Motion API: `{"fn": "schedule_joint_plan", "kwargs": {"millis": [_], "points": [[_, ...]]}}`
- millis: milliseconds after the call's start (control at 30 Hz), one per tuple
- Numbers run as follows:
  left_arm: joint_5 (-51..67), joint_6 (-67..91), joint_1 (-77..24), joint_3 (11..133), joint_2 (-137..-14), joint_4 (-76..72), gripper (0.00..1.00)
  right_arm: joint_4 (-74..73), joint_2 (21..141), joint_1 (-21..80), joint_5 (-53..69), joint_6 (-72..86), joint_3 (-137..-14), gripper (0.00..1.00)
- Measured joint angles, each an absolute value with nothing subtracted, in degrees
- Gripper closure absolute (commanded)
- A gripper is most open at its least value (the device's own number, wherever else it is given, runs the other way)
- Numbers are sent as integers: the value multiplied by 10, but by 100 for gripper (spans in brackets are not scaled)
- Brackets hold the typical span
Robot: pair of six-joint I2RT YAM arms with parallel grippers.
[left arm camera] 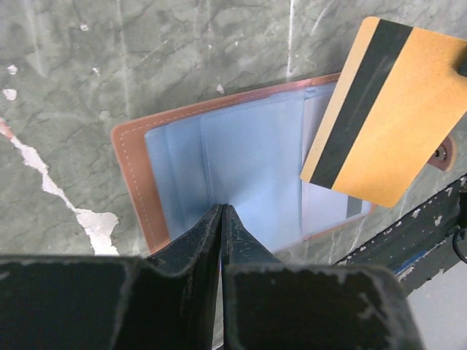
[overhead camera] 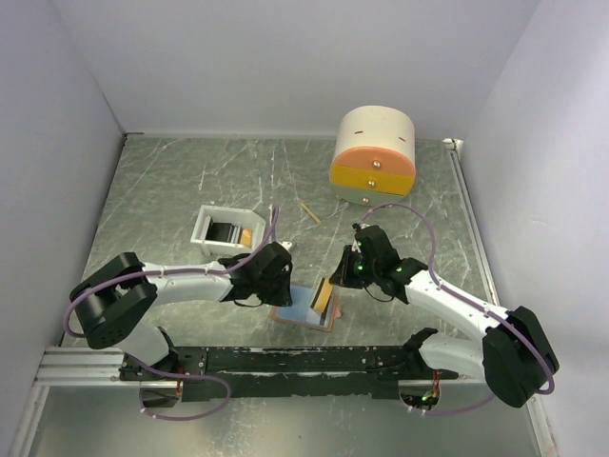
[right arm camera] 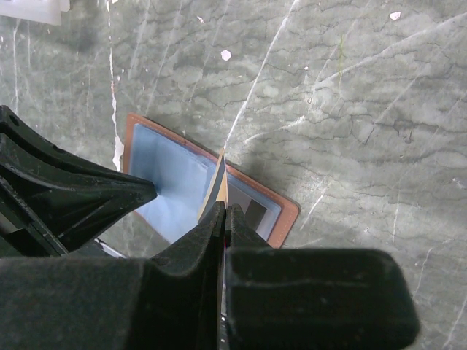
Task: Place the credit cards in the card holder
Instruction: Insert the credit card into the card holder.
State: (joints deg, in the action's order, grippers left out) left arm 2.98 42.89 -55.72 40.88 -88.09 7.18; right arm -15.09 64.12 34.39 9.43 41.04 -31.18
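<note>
The right claw (right arm camera: 222, 208) is clenched on a gold-yellow card (left arm camera: 387, 109) with a black stripe, holding it over the right half of the card holder (left arm camera: 248, 146). The holder lies open on the desk (overhead camera: 171, 181), close to the arms' bases, with its light blue inside facing up. The left claw (left arm camera: 221, 208) is closed tight just above the holder's left half, with nothing to be seen between its fingers.

This looks to me like the insertion of this one card. The next move calls for lining the card's lower edge up with a pocket mouth and sliding it in.

Only the overhead view shows the other cards (overhead camera: 228, 231), dark and gold, waiting in the white tray (overhead camera: 203, 221) farther back on the left. The left wrist view gives the card's full face and the clear pockets. The right wrist view sees the card edge-on against a darker grey patch, and from none of them can I tell whether the card touches the holder yet
</note>
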Motion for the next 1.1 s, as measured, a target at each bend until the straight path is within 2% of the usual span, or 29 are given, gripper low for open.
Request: {"fn": "schedule_joint_plan", "kwargs": {"millis": [400, 700, 1100], "points": [[-2, 431, -560, 410, -872, 94, 84, -153, 641, 344, 99, 408, -312, 100], [-44, 447, -560, 410, -846, 150, 79, -132, 656, 343, 121, 409, -301, 100], [-81, 464, -560, 410, -797, 216, 65, -80, 656, 343, 158, 427, -285, 100]]}}
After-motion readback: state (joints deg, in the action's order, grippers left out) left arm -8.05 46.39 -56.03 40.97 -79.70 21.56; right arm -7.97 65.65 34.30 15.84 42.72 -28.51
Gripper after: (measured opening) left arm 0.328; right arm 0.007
